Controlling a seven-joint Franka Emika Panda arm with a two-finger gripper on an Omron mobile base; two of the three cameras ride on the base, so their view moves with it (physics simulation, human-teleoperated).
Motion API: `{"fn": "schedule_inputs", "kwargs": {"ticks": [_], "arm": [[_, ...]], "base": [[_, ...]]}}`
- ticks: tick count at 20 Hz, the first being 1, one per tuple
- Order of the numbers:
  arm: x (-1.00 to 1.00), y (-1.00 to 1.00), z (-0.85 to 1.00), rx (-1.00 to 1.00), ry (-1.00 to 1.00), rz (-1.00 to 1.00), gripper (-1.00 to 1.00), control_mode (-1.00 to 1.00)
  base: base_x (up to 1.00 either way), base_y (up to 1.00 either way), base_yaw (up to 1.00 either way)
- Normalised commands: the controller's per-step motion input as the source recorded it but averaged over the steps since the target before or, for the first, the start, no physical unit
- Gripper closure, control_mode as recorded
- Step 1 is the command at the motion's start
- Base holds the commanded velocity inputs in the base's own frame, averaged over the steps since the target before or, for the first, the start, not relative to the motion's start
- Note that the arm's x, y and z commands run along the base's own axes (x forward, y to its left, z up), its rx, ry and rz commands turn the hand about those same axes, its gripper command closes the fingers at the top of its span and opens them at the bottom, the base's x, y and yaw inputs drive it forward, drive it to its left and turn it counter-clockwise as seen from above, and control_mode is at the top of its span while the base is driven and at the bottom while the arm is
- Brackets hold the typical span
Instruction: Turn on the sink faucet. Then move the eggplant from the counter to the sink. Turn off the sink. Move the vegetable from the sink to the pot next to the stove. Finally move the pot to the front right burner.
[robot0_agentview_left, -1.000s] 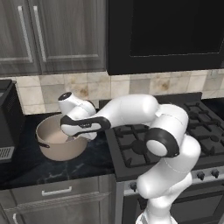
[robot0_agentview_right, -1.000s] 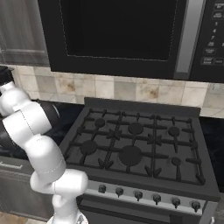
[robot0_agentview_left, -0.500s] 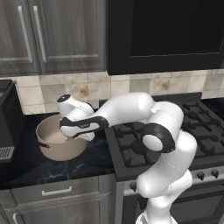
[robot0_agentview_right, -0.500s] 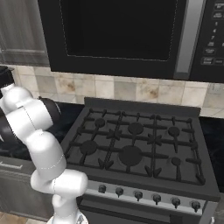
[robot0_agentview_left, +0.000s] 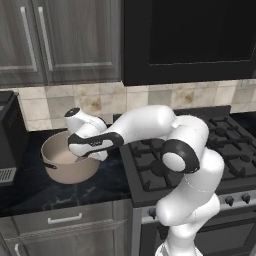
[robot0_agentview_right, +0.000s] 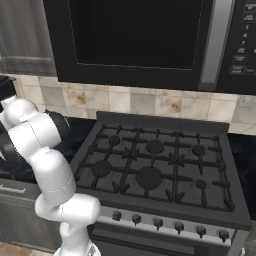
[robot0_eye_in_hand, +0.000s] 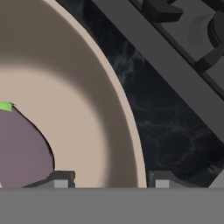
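A tan pot stands on the black marble counter just left of the stove. My gripper hangs over the pot's right rim. In the hand view the purple eggplant with its green tip lies inside the pot. My gripper is open and straddles the rim, one fingertip inside the pot and the other outside over the counter. The stove's front right burner is bare. The sink and faucet are out of view.
A black appliance stands on the counter left of the pot. A tiled backsplash runs behind, with grey cabinets and a black microwave above. The stove's edge lies close to the pot's right side.
The hand has sunk slightly toward the pot's right rim and the elbow has shifted. The pot has stayed in place.
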Motion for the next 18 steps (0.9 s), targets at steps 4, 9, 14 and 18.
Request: {"fn": "schedule_inputs", "kwargs": {"ticks": [4,9,14,18], "arm": [[-0.05,0.0,-0.06,0.0,-0.02,-0.02,1.0,-1.0],[-0.25,-0.13,0.01,0.0,-0.09,-0.2,1.0,-1.0],[-0.27,-0.38,0.34,0.04,-0.14,-0.3,1.0,-1.0],[-0.39,-0.41,0.59,0.08,-0.13,-0.35,1.0,-1.0]], "base": [[0.0,0.0,0.0],[0.0,0.0,0.0],[0.0,0.0,0.0],[0.0,0.0,0.0]]}}
